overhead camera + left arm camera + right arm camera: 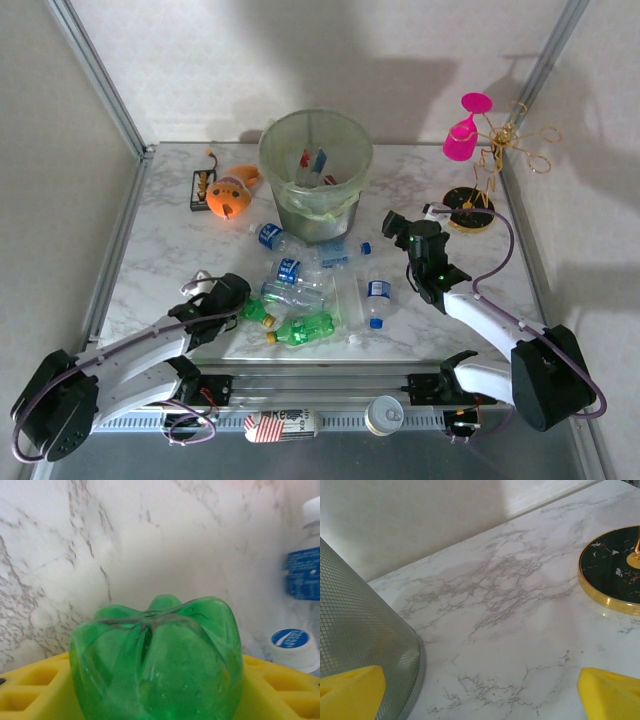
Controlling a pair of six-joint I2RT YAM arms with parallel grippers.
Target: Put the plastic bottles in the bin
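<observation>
A green plastic bottle sits base-first between the yellow fingers of the left claw, which is clamped on it at the near left of the white marble counter. A second green bottle, capped in yellow-orange, lies on its side just right of it. Clear plastic bottles with blue caps and blue-white labels lie scattered on their sides across the middle of the counter. Beyond them the tall round pale-green bin stands at far centre, with a few more bottles inside.

The right claw hovers just right of the bin, its yellow fingertips spread wide over bare marble. In the right wrist view the bin's meshed wall rises at the left.

An orange plush toy lies left of the bin. At far right a pink plastic goblet tilts on a gold wire stand with a round black gold-rimmed base.
</observation>
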